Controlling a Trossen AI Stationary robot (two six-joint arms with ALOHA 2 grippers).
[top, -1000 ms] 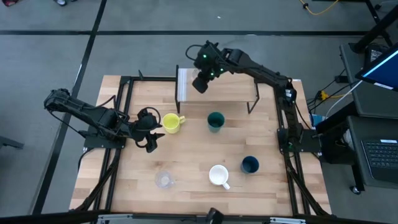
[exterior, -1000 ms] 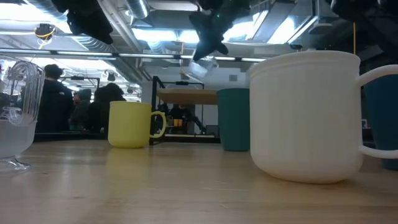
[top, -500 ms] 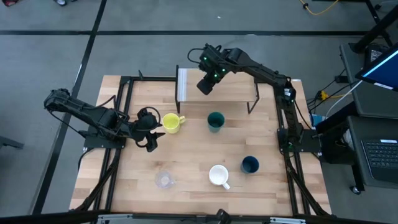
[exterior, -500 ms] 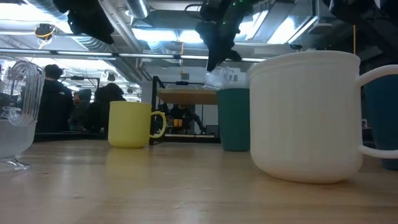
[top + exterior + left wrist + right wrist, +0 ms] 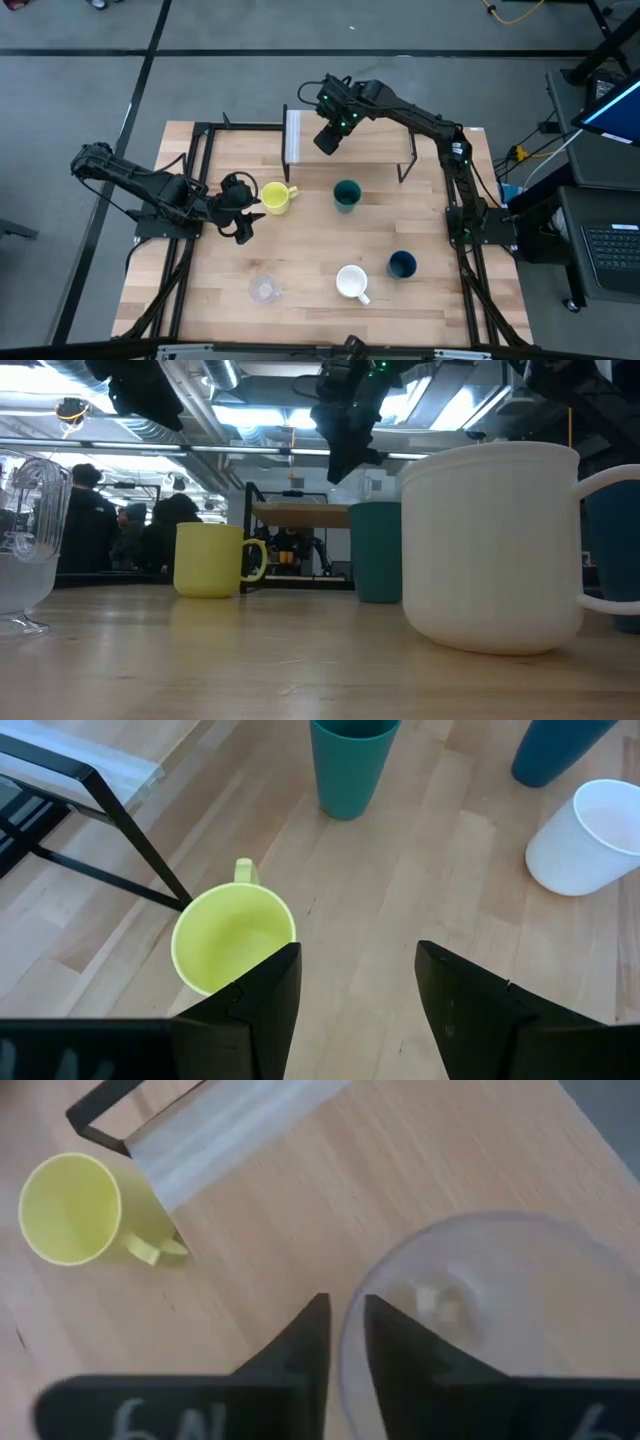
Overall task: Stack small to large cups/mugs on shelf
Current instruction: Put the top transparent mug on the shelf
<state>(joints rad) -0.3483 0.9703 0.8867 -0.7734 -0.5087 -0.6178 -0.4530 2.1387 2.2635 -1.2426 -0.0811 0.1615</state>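
Right gripper hides the small glass under it in high view. Right wrist view: that glass is blurred, cut off at the edge just past the fingers. Low view: white mug hides most of the blue cup behind; 2nd glass cut by frame edge; ppl in background too dim to tell.

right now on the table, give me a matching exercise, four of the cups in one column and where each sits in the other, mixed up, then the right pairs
Things:
1. yellow mug
2. teal-green cup
3. white mug
4. clear glass

Places:
A. near table edge, left of the white mug
B. just in front of the shelf, mid-table
C. right beside the open left gripper
D. near table edge, next to the dark blue cup

Pairs: 1-C, 2-B, 3-D, 4-A
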